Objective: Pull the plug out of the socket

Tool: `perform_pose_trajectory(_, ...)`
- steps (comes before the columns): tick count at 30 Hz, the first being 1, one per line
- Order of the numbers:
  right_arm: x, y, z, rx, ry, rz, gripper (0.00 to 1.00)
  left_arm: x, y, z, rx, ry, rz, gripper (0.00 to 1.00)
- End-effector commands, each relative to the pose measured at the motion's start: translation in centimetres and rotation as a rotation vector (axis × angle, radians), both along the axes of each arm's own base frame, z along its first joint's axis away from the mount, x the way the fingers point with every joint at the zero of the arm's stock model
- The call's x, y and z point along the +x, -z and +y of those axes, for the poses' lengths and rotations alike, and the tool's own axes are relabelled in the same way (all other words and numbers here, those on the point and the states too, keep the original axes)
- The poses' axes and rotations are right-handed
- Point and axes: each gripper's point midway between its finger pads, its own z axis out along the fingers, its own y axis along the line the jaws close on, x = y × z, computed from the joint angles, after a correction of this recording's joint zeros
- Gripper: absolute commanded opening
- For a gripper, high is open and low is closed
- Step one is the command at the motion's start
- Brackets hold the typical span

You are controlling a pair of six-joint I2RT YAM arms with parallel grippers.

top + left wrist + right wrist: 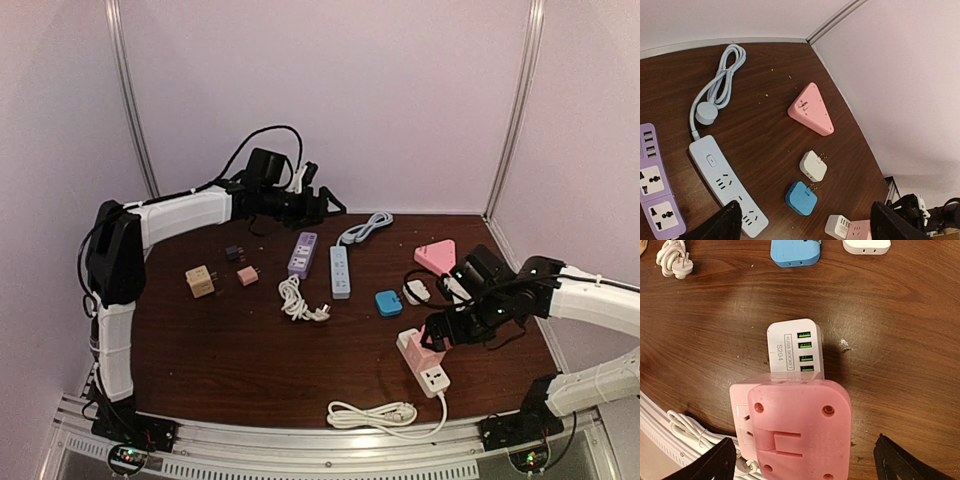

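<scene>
Approach step: the right gripper (805, 462) stands with jaws wide and the pink plug (800, 425) between them, untouched, seated in the white power strip (794, 347). Next, close on the plug's sides and pull straight off. The left gripper (807, 227) is also wide and empty.

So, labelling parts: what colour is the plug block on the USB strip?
Pink; the plug block shows best in the right wrist view.
</scene>
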Motion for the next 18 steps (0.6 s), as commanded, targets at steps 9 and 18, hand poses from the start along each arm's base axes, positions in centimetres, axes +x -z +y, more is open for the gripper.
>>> perform_pose_trajectory(9, -0.2, 1.4, 3.3, 0.157, 0.050, 0.057, 0.76, -2.2, -4.7, 1.0, -0.059, 0.030, -0.117, 0.89)
perform_pose_trajectory(18, 1.1, 1.3, 5.1, 0.263, 0.134, 0.039, 0.55, -3.9, -4.4, 2.2, -0.041, 0.032, -0.113, 0.88)
